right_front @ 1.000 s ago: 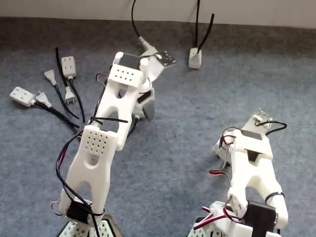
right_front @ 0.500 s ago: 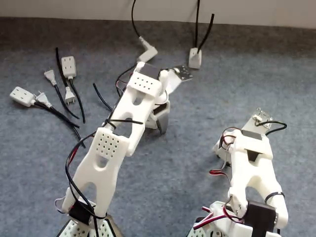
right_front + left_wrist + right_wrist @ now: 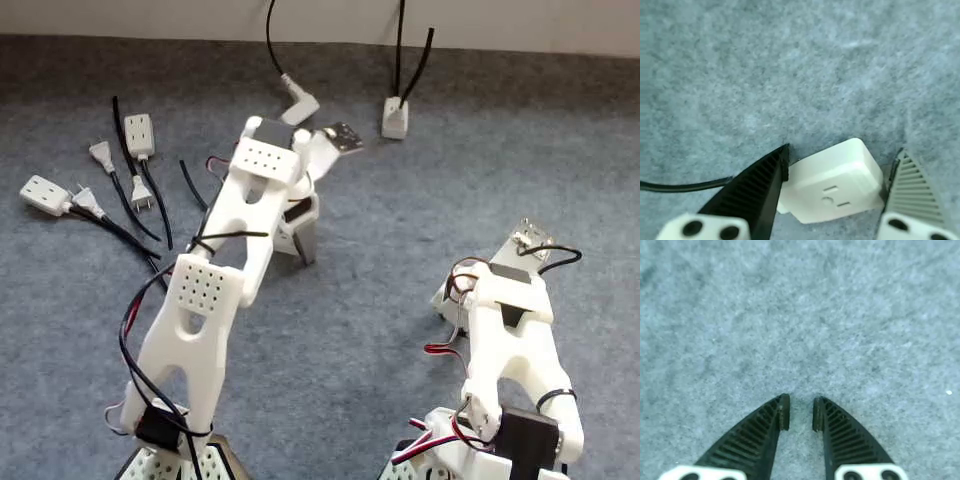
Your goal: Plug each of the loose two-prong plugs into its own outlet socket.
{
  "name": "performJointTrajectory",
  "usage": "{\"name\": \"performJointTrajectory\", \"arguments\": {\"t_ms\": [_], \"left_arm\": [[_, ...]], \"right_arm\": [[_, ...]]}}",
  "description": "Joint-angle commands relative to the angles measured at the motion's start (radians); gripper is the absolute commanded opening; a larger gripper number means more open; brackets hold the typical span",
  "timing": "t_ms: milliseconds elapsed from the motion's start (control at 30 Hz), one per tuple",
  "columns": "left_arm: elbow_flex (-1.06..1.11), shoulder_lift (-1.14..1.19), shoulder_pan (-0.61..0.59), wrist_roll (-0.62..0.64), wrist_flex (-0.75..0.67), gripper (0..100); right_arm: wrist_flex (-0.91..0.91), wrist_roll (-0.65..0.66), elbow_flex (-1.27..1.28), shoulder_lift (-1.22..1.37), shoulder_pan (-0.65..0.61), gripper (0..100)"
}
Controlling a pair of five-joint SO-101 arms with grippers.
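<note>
One white socket block (image 3: 832, 187) is pinched between the jaws of the left gripper (image 3: 842, 159), low over the grey carpet (image 3: 790, 60) near the middle of the table. Its slotted face is up and its black cord (image 3: 675, 187) trails aside, so the step in hand looks like bringing a socket into position for a plug. The loose two-prong plugs (image 3: 100, 153) lie well apart at the far left, so the next move probably calls for steadying this block while a plug's prongs are lined up with its slots; the right gripper (image 3: 799, 412) sits low over bare carpet, jaws almost pressed together on nothing.
</note>
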Motion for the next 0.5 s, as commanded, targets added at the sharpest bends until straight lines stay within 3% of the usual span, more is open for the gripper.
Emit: {"name": "performJointTrajectory", "arguments": {"t_ms": [0, 467], "left_arm": [[-0.079, -0.018, -0.062, -0.023, 0.006, 31], [-0.231, -0.015, -0.197, -0.137, -0.006, 31]], "right_arm": [[-0.025, -0.009, -0.012, -0.002, 0.019, 10.5], [-0.025, -0.009, -0.012, -0.002, 0.019, 10.5]]}}
